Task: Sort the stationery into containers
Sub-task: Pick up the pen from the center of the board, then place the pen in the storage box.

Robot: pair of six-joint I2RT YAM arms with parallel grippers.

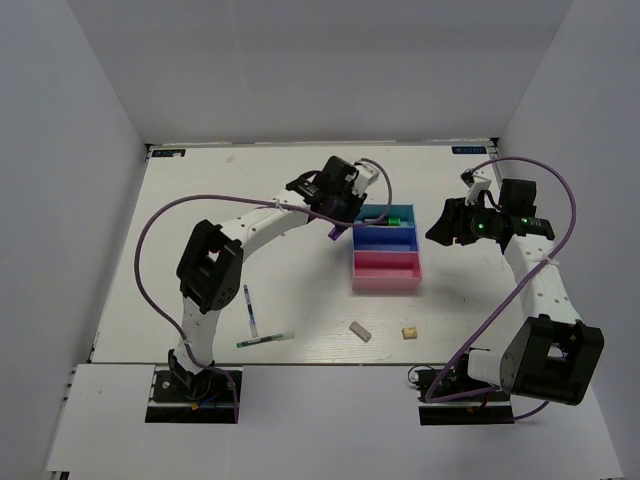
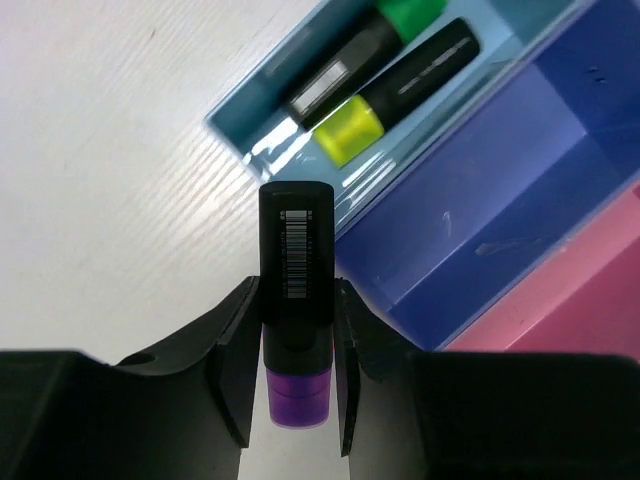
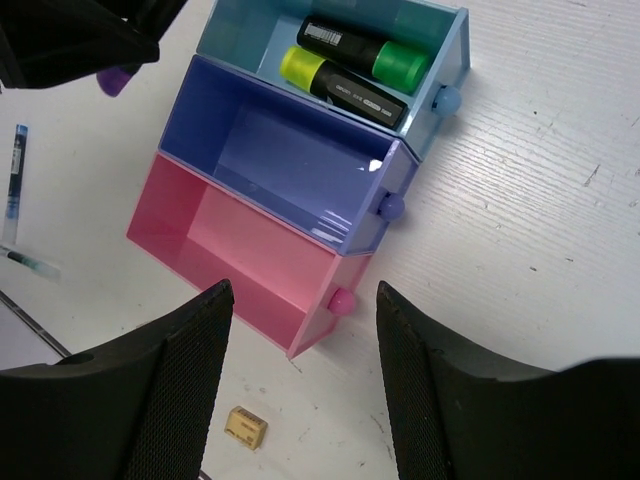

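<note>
Highlighter (image 2: 296, 250) pinched in left gripper (image 2: 297, 305) points lengthwise at light blue tray (image 2: 250, 140), lying toward right edge (right gripper (image 3: 300, 300) spread).

Tool (image 3: 302, 292) spread wide, green-capped highlighter (image 3: 360, 48), yellow-capped highlighter (image 3: 345, 86) inside light blue tray (image 3: 232, 30)

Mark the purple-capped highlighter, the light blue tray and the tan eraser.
purple-capped highlighter (image 2: 296, 270), left wrist view, black barrel at the barcode.
light blue tray (image 3: 238, 32), right wrist view, bare inside at its left end.
tan eraser (image 3: 245, 426), right wrist view, top face.
</note>
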